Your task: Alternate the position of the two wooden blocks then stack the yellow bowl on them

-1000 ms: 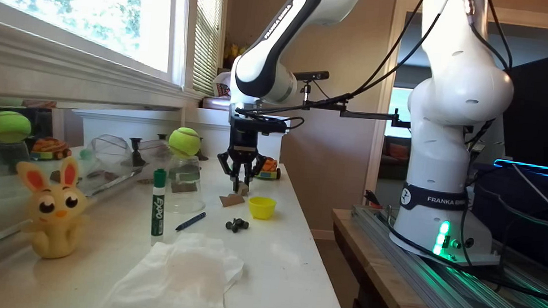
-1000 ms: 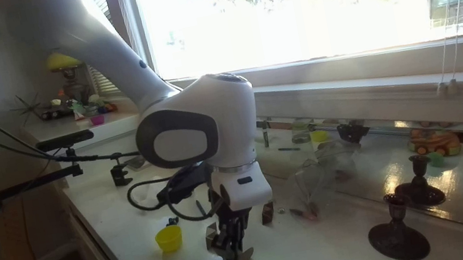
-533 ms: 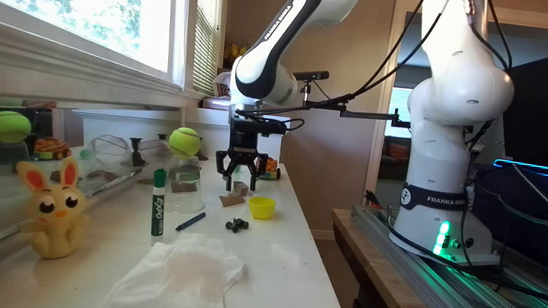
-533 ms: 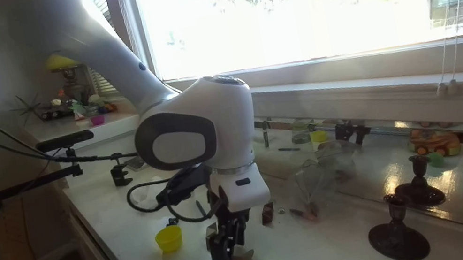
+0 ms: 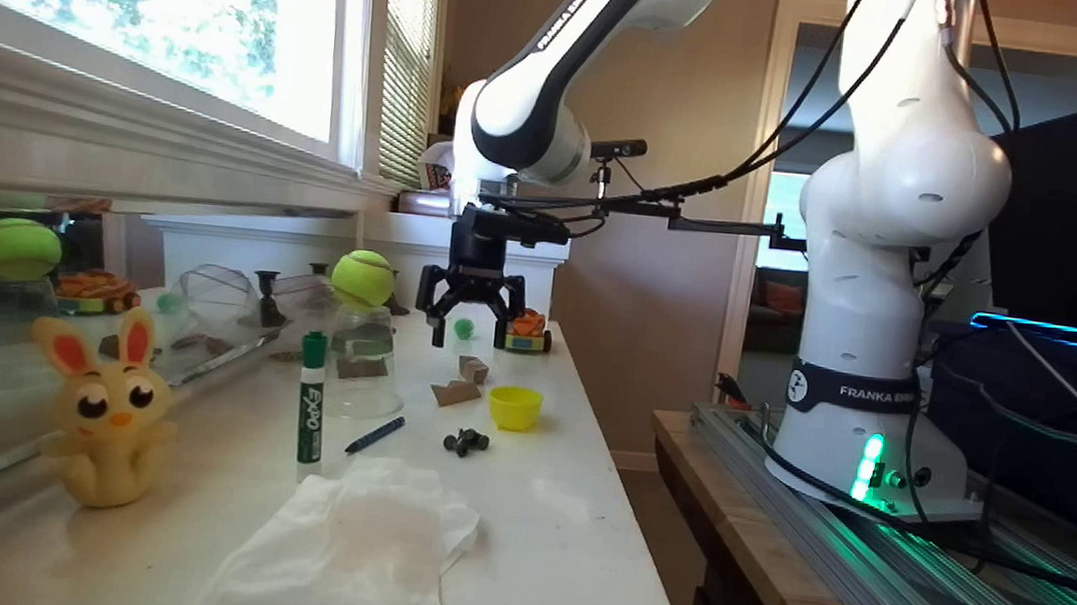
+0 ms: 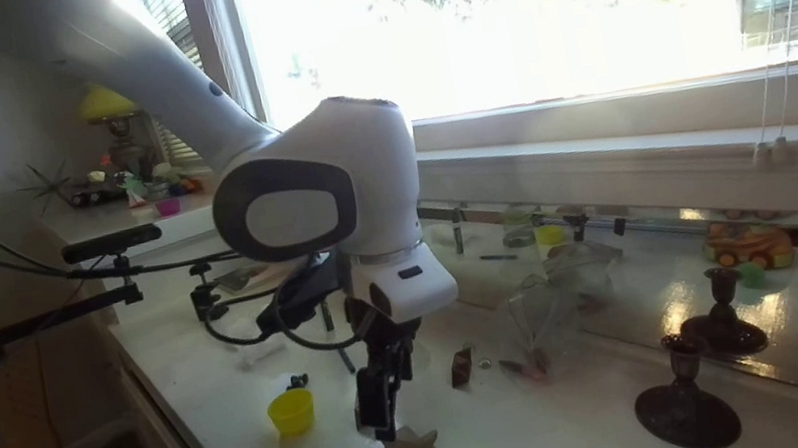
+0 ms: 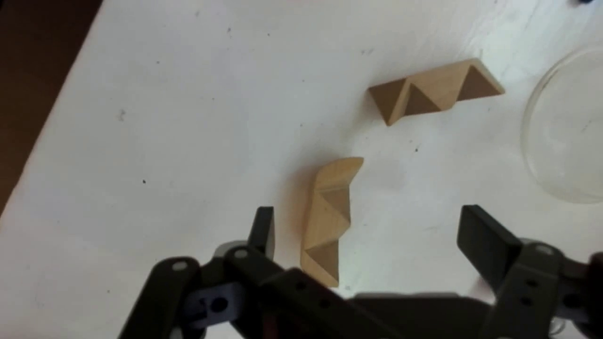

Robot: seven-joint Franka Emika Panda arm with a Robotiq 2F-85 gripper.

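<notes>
Arm (image 5: 905, 179), single, white with black panels: in an exterior view, base (image 5: 839, 436) upright at right, forearm (image 5: 571, 37) sloping down to the wrist (image 5: 561, 153), which is turned to point at the surface (image 5: 559, 519).

Tool (image 5: 469, 341), black, two-jawed: hung close to vertical, tips downward, raised above the surface; jaws spread wide, tips well apart.

Wooden block (image 7: 325, 219), notched: lying on the surface; in the wrist view, seen between the jaws, nearer the jaw at that view's left.

Second wooden block (image 7: 435, 84), likewise notched: on the surface near the former, apart from it, set roughly crosswise.

Yellow bowl (image 5: 514, 410): in both exterior views, upright on the surface, near the blocks.
</notes>
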